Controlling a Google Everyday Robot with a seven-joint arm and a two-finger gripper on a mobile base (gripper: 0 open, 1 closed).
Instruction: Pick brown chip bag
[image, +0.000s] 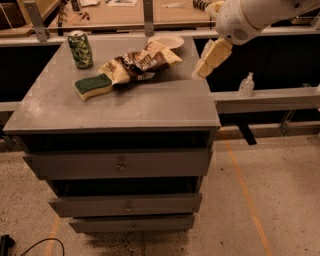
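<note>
White arm (250, 17) enters from upper right; gripper (202, 71) angled down-left.

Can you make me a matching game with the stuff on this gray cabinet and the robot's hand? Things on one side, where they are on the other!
1 green can
2 sponge
3 brown chip bag
4 gripper

A in the air by the cabinet's right edge
B standing upright, back left corner
C lying crinkled between sponge and plate
D lying flat, nearer the camera than the can

Pairs: 1-B, 2-D, 3-C, 4-A
</note>
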